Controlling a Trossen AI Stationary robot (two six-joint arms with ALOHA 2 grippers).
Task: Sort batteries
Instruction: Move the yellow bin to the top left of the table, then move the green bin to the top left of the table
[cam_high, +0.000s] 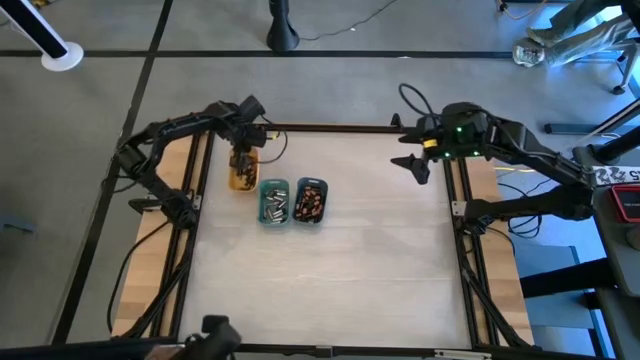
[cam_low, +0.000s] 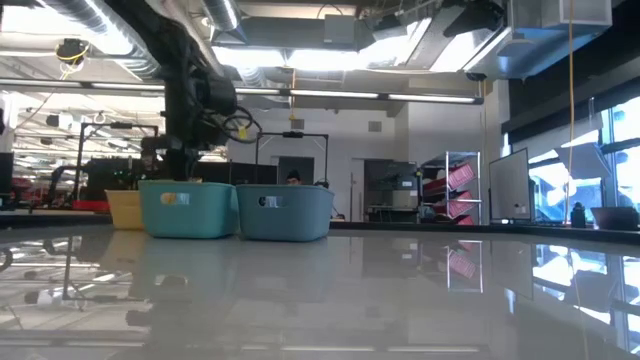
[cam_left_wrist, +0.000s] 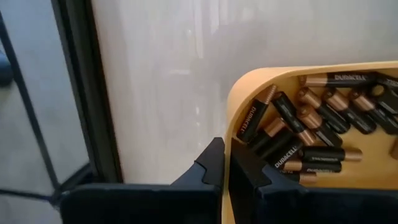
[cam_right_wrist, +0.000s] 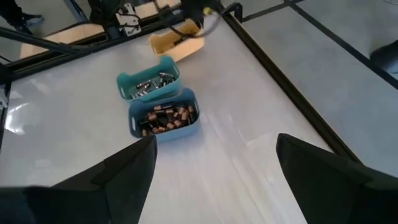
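Our left tool (cam_high: 243, 150) hung over the far end of the yellow tray (cam_high: 242, 176), near the table's (cam_high: 340, 270) far-left corner. In the left wrist view its two dark fingers (cam_left_wrist: 208, 168) stood almost together, with only a thin gap between them, straddling the tray's rounded rim (cam_left_wrist: 239, 106); we could not tell whether they pinched that rim. The batteries (cam_left_wrist: 311, 134) lay loose in the tray just beyond the fingertips, black with copper ends, none between the fingers.

Beside the yellow tray we saw a green tray (cam_high: 274, 201) of silvery batteries (cam_high: 275, 203), and touching it a grey-blue tray (cam_high: 311, 201) of dark and copper ones (cam_high: 311, 203). The yellow tray stood farther back than the other two.

We found the right tool (cam_high: 413, 165) waiting at the table's far-right edge, well apart from the trays, its fingers (cam_right_wrist: 124, 171) spread wide and holding nothing.
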